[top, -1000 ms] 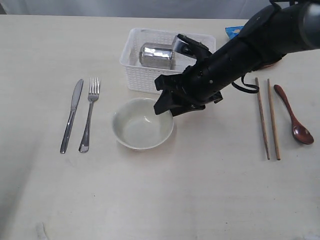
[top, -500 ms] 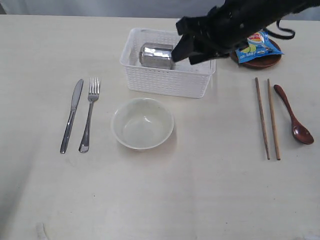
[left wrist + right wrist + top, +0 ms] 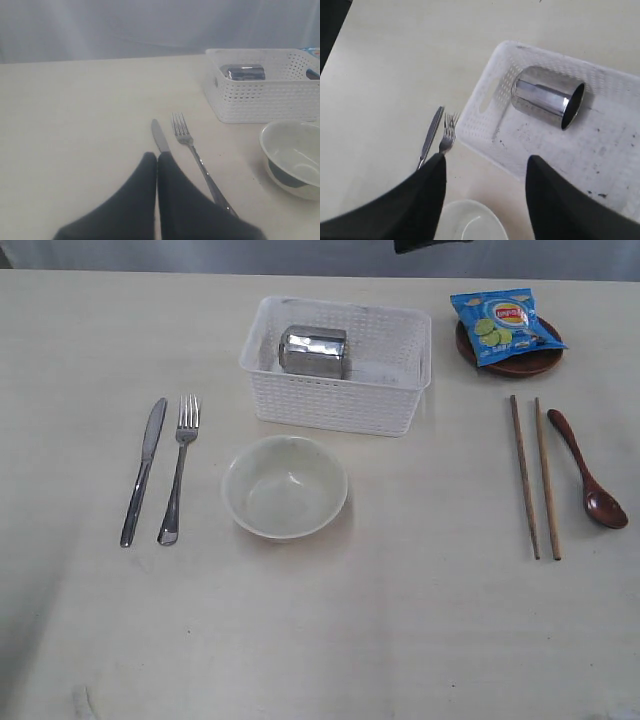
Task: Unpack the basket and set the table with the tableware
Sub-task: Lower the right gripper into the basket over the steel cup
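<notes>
Basket (image 3: pixel 340 405): we see it at the far middle of the surface (image 3: pixel 400 620), steel cup (image 3: pixel 313 351) on its side inside | bowl (image 3: pixel 285 487) near its front | knife (image 3: pixel 143 470) and fork (image 3: pixel 177 472) left; chopsticks (image 3: pixel 535 477), spoon (image 3: pixel 587 472) right | left pincer (image 3: pixel 156 156) pressed together short of the knife | right pincer (image 3: pixel 486 160) spread above the basket

Exterior: only a dark scrap of arm (image 3: pixel 432 245) shows, cut by the top edge. Plate (image 3: pixel 525 367) mostly under chip bag (image 3: pixel 500 325). Left wrist: knife (image 3: pixel 160 137) handle and fork (image 3: pixel 192 150) end hidden behind left tool (image 3: pixel 156 157); bowl (image 3: pixel 292 155) and basket (image 3: pixel 260 100) cut by frame edge. Right wrist: bowl, basket cut off too
</notes>
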